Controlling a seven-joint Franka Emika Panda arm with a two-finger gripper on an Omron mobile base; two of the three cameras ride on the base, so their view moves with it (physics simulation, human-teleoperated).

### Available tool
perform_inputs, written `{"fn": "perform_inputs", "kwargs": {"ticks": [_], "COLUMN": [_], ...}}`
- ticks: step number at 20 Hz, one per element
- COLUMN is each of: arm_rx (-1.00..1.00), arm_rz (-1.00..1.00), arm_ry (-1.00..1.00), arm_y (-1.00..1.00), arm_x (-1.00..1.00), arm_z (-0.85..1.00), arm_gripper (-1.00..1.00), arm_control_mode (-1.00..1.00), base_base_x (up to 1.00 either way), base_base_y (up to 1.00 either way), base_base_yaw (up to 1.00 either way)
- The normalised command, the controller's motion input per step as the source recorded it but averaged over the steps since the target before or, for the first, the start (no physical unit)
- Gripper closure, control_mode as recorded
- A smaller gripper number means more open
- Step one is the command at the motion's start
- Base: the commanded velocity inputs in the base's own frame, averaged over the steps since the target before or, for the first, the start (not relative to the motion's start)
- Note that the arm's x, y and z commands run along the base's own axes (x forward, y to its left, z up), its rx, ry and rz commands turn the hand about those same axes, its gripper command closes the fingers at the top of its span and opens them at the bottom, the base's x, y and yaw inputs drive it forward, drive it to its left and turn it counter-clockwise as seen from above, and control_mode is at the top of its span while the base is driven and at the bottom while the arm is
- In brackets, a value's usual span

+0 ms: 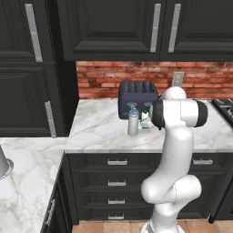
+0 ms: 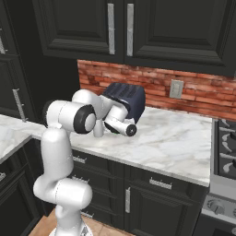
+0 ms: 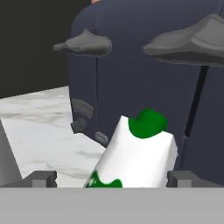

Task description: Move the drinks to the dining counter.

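- Tool (image 3: 112, 177) is spread wide, nothing held, with the green-and-white carton (image 3: 138, 155) sitting right in the gap between its two fingertips in the hand view.
- Carton stands on the marble table (image 1: 104, 127) just in front of the dark toaster (image 1: 137, 99), its green cap up top. In the hand view it looks tilted, but I'd put that down to the camera's roll.
- So the carton is dead ahead of the tool, already bracketed. Looks to me like the next move is just a squeeze across the carton's width, maybe after creeping in a touch deeper.
- Grey metal bottle (image 1: 133, 119) stands just to the carton's left from the left base view, close enough that a finger could nudge it.
- Toaster right behind leaves little room to overshoot.
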Motion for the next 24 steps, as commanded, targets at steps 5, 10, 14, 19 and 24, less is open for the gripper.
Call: {"fn": "perform_inputs", "kwargs": {"ticks": [5, 10, 14, 19, 24], "arm_rx": [0.06, 0.03, 0.02, 0.00, 0.00], "arm_rz": [0.00, -0.01, -0.02, -0.09, -0.15], "arm_ry": [0.09, 0.09, 0.06, 0.02, 0.00], "arm_y": [0.25, 0.11, 0.09, 0.18, 0.14], "arm_x": [0.31, 0.30, 0.28, 0.16, 0.00], "arm_z": [-0.01, -0.09, -0.21, -0.38, -0.39], "arm_gripper": [-1.00, -1.00, -1.00, 1.00, 1.00], "arm_control_mode": [-1.00, -1.00, -1.00, -1.00, -1.00], "base_base_x": [0.00, 0.00, 0.00, 0.00, 0.00], "base_base_y": [0.00, 0.00, 0.00, 0.00, 0.00], "base_base_yaw": [0.00, 0.00, 0.00, 0.00, 0.00]}}
